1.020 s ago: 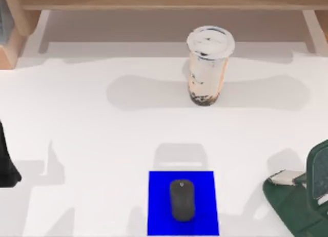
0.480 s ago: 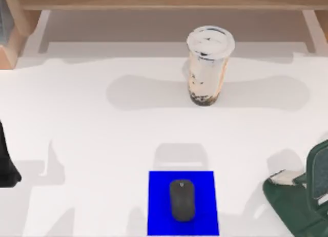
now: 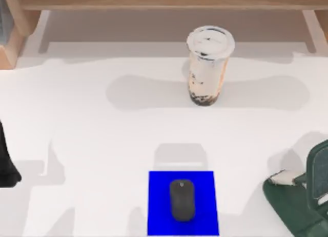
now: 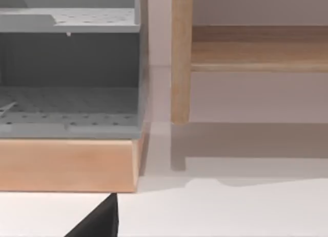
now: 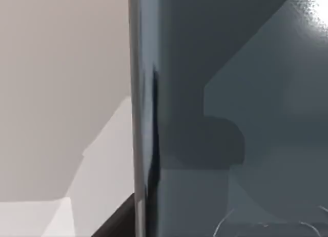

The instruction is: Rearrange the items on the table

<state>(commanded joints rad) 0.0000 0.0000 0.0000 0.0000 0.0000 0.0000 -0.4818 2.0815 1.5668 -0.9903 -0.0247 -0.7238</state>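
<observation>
A clear cup (image 3: 209, 67) of milky-brown drink with a white lid stands upright at the back of the white table (image 3: 92, 144), right of centre. A small dark grey mouse (image 3: 182, 200) lies on a flat blue mat (image 3: 205, 216) at the front edge, near the middle. My left arm (image 3: 5, 162) shows as a dark shape at the table's far left edge, well away from both items. A dark green object sits at the front right corner, to the right of the mat and apart from it.
A brown wooden ledge (image 3: 164, 0) runs along the back, with wooden posts (image 3: 20, 21) at the left and a grey perforated rack on a wooden base (image 4: 69, 160). Open tabletop lies between cup and mat. The right wrist view shows a dark blue-grey surface (image 5: 230, 109) close up.
At the front right, the shadow on the table has spread. The cup, the mouse and the left arm have not moved.
</observation>
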